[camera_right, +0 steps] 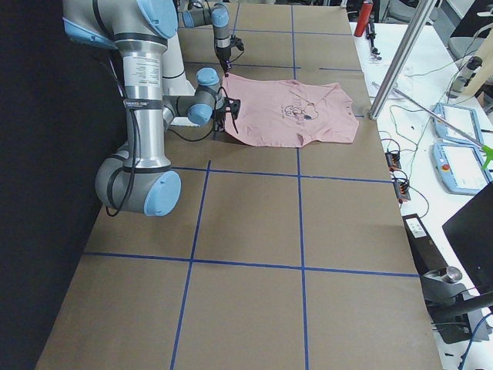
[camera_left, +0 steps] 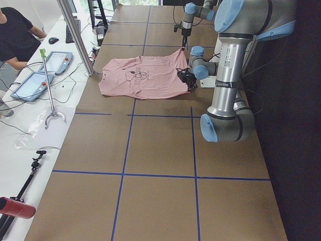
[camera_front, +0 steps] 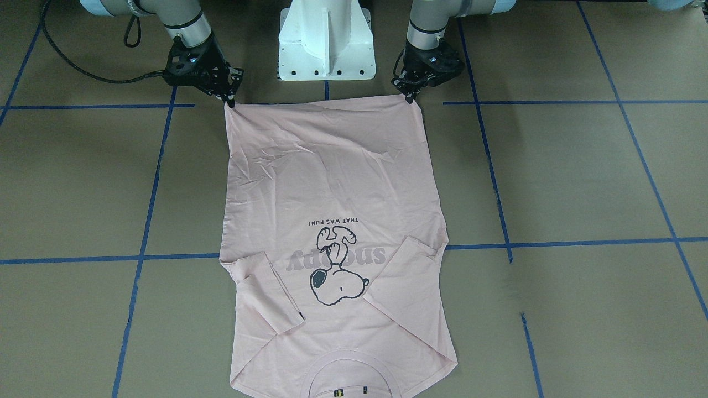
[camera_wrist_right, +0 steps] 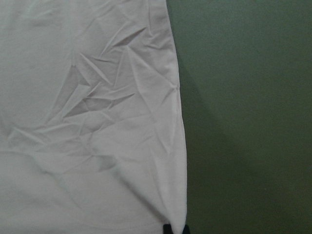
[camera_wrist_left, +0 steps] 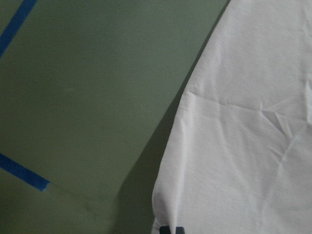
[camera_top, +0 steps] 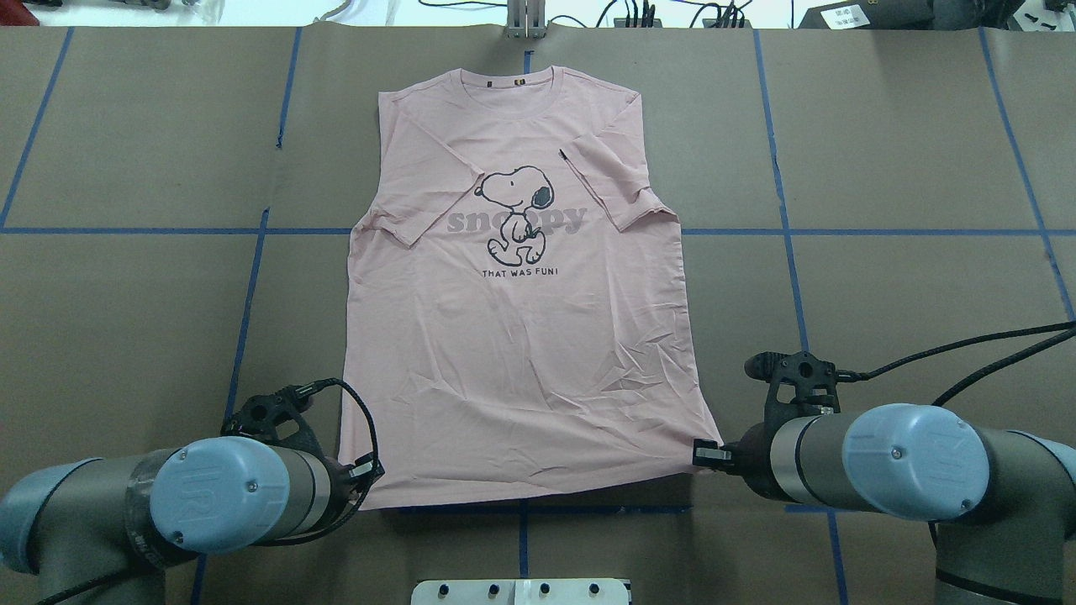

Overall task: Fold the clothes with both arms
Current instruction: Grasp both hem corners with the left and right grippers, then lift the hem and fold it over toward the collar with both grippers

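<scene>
The clothes are one pale pink T-shirt (camera_top: 521, 336) lying flat on the brown table, dog print up, collar at the far edge and both sleeves folded inward. My left gripper (camera_top: 370, 472) is shut on the hem's near left corner, which shows on the right in the front-facing view (camera_front: 410, 98). My right gripper (camera_top: 703, 455) is shut on the opposite hem corner (camera_front: 230, 101). Each wrist view shows pink cloth (camera_wrist_left: 243, 122) (camera_wrist_right: 87, 122) running into the closed black fingertips (camera_wrist_left: 171, 229) (camera_wrist_right: 174, 228) at the frame's bottom edge. The hem between the two corners is pulled nearly straight.
The white pedestal base (camera_front: 326, 44) stands just behind the hem between the arms. Blue tape lines (camera_top: 252, 277) grid the brown table. Beyond the collar edge a white side bench holds tablets (camera_left: 30, 85) and cables, with a person (camera_left: 15, 35) seated there.
</scene>
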{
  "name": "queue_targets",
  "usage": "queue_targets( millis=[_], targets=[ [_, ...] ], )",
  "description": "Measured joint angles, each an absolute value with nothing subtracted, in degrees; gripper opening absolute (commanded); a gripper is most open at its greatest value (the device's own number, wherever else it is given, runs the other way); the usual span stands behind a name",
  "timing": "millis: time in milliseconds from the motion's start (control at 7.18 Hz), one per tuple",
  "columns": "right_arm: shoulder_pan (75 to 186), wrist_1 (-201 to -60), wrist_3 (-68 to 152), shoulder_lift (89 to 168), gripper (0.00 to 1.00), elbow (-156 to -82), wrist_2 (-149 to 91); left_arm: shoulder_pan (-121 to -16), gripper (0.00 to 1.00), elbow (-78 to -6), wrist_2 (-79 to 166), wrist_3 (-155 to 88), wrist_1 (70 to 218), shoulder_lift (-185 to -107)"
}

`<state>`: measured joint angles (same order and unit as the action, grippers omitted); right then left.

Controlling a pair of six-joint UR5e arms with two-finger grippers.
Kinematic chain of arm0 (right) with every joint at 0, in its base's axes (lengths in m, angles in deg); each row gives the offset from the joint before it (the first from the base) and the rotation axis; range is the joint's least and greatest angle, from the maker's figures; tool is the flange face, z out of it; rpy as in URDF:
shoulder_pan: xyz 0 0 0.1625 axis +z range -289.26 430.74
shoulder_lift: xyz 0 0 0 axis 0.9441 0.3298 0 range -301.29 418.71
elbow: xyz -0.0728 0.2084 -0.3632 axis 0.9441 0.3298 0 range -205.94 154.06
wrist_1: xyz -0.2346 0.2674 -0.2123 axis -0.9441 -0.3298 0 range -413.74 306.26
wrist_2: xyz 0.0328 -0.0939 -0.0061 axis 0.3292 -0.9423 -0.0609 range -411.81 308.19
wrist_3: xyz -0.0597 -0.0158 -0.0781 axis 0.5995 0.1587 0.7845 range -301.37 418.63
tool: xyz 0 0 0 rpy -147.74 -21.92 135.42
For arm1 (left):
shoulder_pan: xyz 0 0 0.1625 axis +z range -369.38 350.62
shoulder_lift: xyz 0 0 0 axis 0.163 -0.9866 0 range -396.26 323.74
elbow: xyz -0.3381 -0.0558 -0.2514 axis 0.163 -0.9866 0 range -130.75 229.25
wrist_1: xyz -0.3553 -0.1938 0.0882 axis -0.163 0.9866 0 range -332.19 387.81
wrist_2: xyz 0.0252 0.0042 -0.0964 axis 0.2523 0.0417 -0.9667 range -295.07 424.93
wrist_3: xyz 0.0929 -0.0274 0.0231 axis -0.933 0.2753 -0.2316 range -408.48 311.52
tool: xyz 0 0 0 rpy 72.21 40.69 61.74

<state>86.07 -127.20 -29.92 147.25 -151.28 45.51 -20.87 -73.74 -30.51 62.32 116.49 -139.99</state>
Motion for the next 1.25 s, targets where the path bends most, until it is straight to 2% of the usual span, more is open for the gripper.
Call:
queue_targets(
  millis=[279, 836, 1253],
  targets=[
    [85.4, -127.1, -30.1, 148.7, 0.00, -153.3, 49.2, -20.0, 0.00, -79.1, -31.5, 61.9, 111.0, -140.1],
    [82.3, -127.1, -30.1, 153.9, 0.00, -162.1, 63.3, -13.2, 0.00, -87.3, -33.0, 62.3, 106.2, -140.1],
    [86.6, -126.9, -28.4, 153.0, 0.00, -162.8, 64.6, -11.4, 0.00, -90.3, -33.9, 62.2, 103.8, -141.6]
  ],
)
